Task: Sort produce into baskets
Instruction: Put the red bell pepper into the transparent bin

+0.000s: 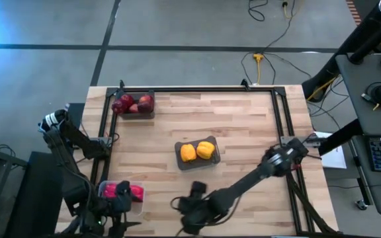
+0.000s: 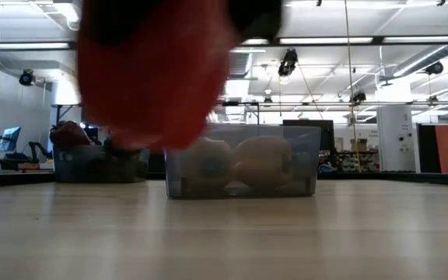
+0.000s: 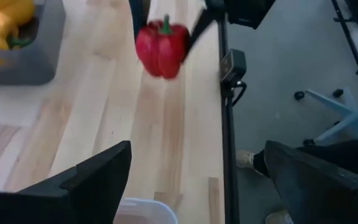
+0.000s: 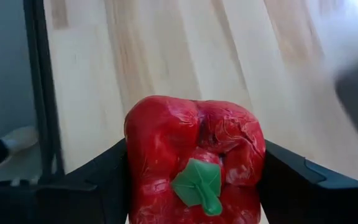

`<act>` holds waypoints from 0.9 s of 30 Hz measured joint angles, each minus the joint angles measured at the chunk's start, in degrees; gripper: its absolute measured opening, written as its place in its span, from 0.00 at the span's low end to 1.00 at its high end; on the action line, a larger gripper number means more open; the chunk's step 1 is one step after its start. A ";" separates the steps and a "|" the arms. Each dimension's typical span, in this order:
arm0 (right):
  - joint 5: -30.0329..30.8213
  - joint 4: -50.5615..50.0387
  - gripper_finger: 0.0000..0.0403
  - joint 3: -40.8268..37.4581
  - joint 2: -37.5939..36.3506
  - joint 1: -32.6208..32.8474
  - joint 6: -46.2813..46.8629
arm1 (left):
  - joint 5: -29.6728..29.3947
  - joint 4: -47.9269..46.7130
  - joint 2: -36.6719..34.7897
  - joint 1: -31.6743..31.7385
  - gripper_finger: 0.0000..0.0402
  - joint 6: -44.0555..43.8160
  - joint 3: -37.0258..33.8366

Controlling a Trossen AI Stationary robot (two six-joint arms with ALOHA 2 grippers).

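Note:
My right gripper [image 1: 189, 210] is near the table's near edge, shut on a bright red bell pepper [image 4: 194, 155]. The pepper also shows in the left wrist view [image 3: 162, 48] and as a red blur in the low view [image 2: 154, 78]. My left gripper [image 3: 197, 180] is open and empty above the clear basket [image 1: 121, 192] at the near left, which holds red peppers. A dark basket [image 1: 197, 153] at mid-table holds two yellow peppers [image 1: 197, 151]. Another dark basket [image 1: 135, 106] at the far left holds apples. My right gripper pinches the red pepper by its two opposite sides [image 4: 134, 155] between its two fingers [image 4: 98, 180]. The fingers come from above at the stem end, pointing down. The pepper sits upright with its green stem [image 4: 199, 183] up, lifted clear of the table.
A black metal frame [image 1: 280, 112] runs along the table's far, left and right edges. Bare wood lies between the mid-table basket and the near edge. The yellow-pepper basket [image 2: 239, 167] and the apple basket [image 2: 92, 159] show in the low view.

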 joint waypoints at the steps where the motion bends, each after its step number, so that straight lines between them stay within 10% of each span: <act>1: 0.64 -0.08 0.65 2.86 2.14 -0.34 -1.98 | 0.02 0.14 -0.01 0.00 0.87 -0.97 -0.44; 15: -0.19 4.30 0.81 7.37 8.76 -3.82 -9.61 | 1.15 1.08 2.75 3.14 0.90 -4.57 -4.62; 27: -0.35 -0.58 0.95 8.33 6.62 -3.46 -4.24 | 4.45 3.18 5.18 11.46 0.98 10.21 -4.67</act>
